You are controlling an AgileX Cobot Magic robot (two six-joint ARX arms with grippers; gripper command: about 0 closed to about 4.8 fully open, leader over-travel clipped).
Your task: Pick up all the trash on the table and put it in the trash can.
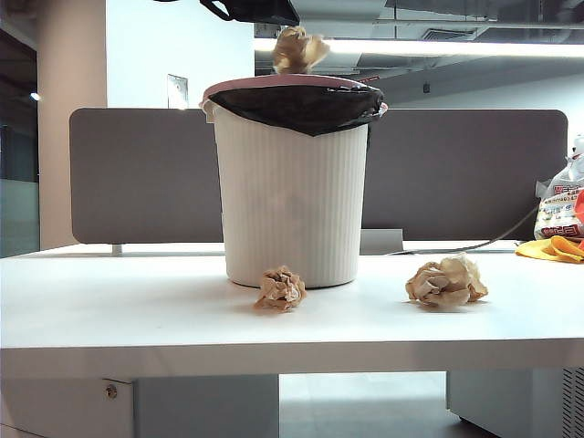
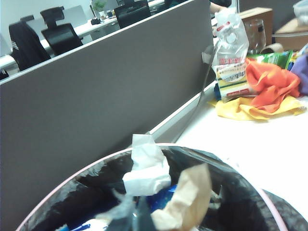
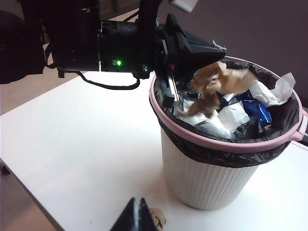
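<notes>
You are looking at the white table [image 1: 109, 301] running across the lower half of the exterior view, with the grey divider panel [image 1: 137, 173] standing behind it. Just left of centre, the small paper ball [image 1: 280, 288] is lying on the table, right against the foot of the trash can [image 1: 292, 210]. The can is standing upright at the centre of the frame, its black liner [image 1: 301, 105] folding over the pinkish rim.

At the top centre, your left gripper [image 3: 192, 48] is hanging over the can's mouth with its jaws together. The upper paper ball [image 1: 297, 50] is sitting just beneath it, above the rim and blurred in the right wrist view. You cannot tell whether the claw is touching it. The left wrist view is looking down into the can at white and tan paper.

Right of centre, the larger paper ball [image 1: 445, 281] is resting on the table, well apart from the can. At the right edge, the printed plastic bag [image 1: 558, 205] is standing beside the yellow cloth [image 1: 552, 248].

Your right gripper [image 3: 137, 214] is out of the exterior view. In its own wrist view it is hovering over the table near the small paper ball, fingertips pressed together and holding nothing.
</notes>
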